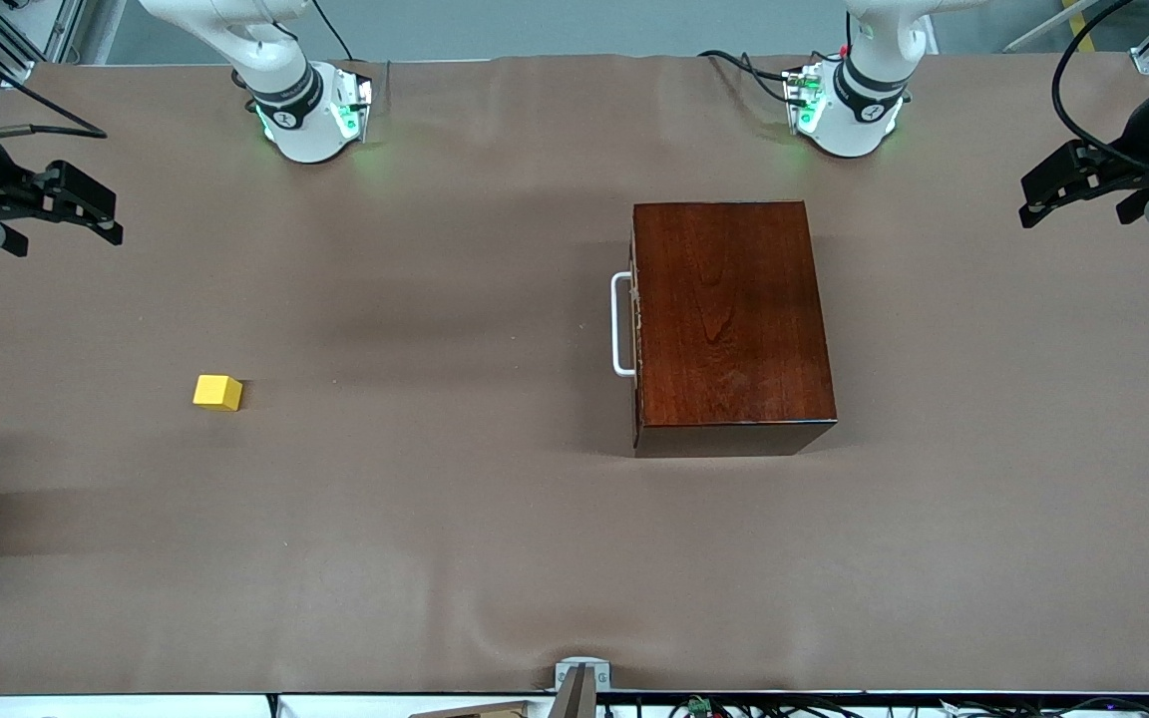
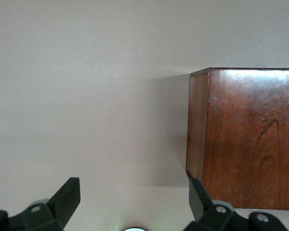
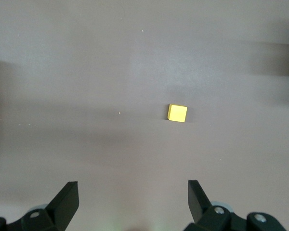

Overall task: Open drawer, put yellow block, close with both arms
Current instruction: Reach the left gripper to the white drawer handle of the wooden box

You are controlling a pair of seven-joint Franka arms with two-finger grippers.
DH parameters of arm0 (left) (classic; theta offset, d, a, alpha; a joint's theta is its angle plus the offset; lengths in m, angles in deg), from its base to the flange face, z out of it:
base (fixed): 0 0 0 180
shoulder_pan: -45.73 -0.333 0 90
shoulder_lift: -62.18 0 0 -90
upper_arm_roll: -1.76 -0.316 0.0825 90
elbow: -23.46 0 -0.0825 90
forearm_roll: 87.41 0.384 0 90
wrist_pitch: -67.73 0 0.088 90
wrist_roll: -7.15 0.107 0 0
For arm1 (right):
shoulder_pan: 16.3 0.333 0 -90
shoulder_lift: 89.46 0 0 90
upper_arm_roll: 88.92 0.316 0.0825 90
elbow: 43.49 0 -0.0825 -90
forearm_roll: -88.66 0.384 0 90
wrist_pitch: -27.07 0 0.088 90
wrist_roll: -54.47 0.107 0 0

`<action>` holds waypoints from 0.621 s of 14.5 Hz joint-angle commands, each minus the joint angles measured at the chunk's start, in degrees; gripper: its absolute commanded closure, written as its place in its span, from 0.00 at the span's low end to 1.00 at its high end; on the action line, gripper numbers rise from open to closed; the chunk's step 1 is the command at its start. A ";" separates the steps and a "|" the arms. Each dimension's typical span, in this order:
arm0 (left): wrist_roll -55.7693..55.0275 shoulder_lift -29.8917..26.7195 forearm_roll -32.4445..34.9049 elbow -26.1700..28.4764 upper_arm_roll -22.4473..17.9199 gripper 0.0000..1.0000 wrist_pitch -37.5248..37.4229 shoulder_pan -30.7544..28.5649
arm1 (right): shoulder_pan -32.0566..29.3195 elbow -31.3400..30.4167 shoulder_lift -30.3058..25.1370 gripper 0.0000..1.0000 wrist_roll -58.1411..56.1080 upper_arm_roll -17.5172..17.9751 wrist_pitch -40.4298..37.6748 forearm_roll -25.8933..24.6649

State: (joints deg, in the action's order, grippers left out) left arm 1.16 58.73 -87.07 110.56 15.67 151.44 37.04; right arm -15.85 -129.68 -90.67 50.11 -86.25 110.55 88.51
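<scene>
Front view shows both white arms drawn back to the table's two ends, likely a start pose that keeps the work area free. The left gripper (image 1: 1068,189) hangs over the left arm's end with jaws spread and empty; the right gripper (image 1: 86,209) over the right arm's end is equally spread. The small bright yellow cube (image 1: 217,392) sits toward the right arm's end. The glossy mahogany box (image 1: 729,319) keeps its drawer shut, its white U-shaped handle (image 1: 620,324) facing the cube. The drawer's tray is hidden inside; both arms are partly cut off by the frame.

No readable text, labels, brands or numbers anywhere in any view.
</scene>
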 commanded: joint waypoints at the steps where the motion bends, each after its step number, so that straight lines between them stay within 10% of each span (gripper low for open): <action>1: 0.37 0.46 -0.52 -1.49 0.32 0.00 -0.92 -0.63 | -0.45 -1.17 -1.25 0.00 0.14 0.06 0.11 0.94; 9: -0.33 0.64 -0.34 -2.45 0.23 0.00 -1.01 -0.54 | -0.45 -1.17 -1.25 0.00 0.14 0.06 0.02 0.94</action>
State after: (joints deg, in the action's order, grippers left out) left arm 1.13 58.73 -87.07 110.09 15.67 151.44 37.02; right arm -15.85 -129.70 -90.67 50.11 -86.26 110.54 88.52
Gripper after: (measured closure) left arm 0.000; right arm 0.000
